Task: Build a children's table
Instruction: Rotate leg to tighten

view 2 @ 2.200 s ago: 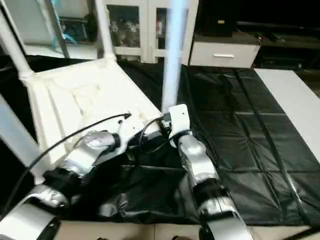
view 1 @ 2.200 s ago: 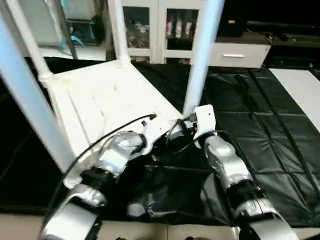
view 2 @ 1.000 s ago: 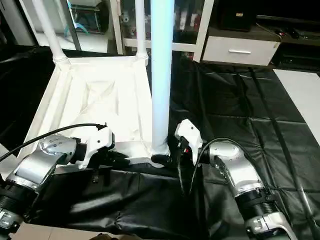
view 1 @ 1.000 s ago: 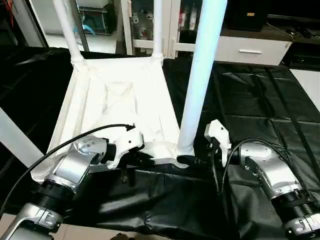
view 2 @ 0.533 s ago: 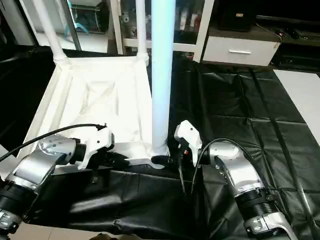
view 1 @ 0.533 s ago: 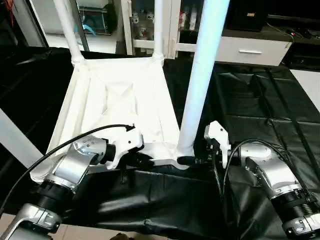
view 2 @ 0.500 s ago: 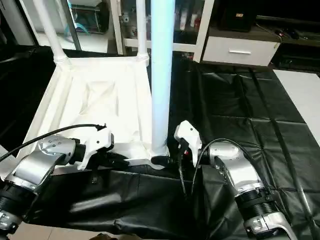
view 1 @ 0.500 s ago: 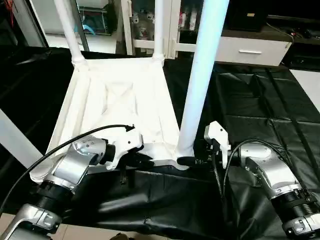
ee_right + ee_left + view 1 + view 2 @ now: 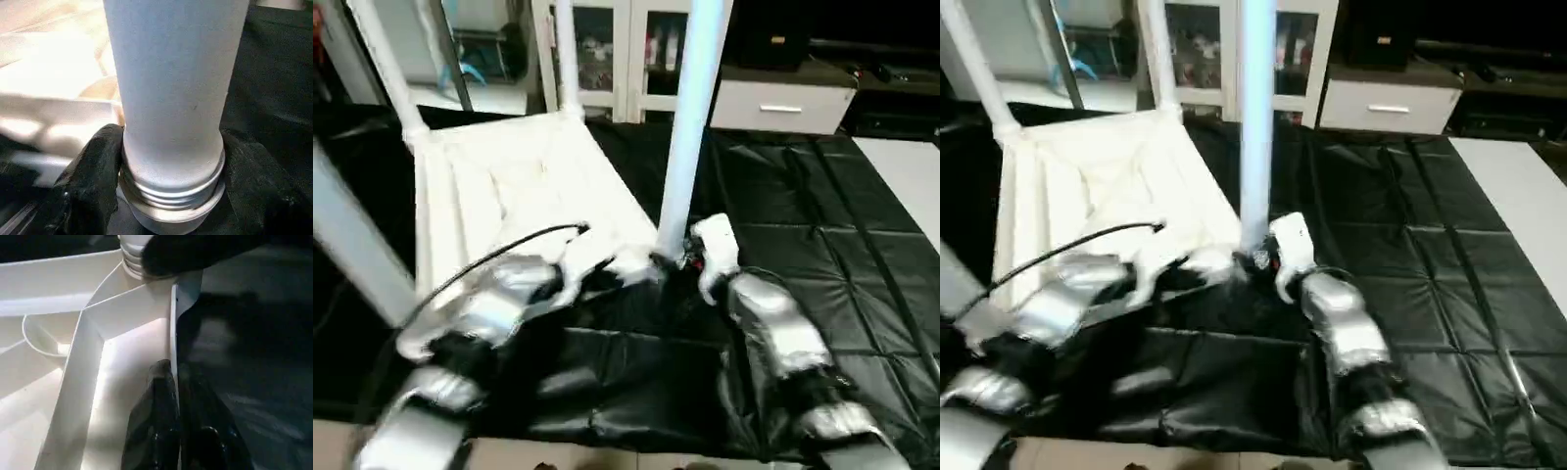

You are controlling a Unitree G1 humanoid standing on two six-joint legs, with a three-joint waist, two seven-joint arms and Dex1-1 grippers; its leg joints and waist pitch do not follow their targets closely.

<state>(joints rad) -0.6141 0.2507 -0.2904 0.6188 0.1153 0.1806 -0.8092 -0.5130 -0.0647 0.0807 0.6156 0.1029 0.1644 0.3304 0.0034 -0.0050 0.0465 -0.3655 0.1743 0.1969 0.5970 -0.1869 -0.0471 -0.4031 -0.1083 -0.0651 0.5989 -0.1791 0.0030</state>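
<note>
tabletop [image 9: 509, 186]: upside down on the black-covered surface [image 9: 822, 245], ribs up, tilted, with legs standing in its corner sockets
left gripper [image 9: 176, 396]: jaws pinched tight on the thin rim of the tabletop near a corner
near leg [image 9: 171, 93]: upright in the socket at the tabletop's near right corner
right gripper [image 9: 168, 171]: jaws spread, one black finger [image 9: 93, 181] on each side of the near leg's ringed base, pressed against it
</note>
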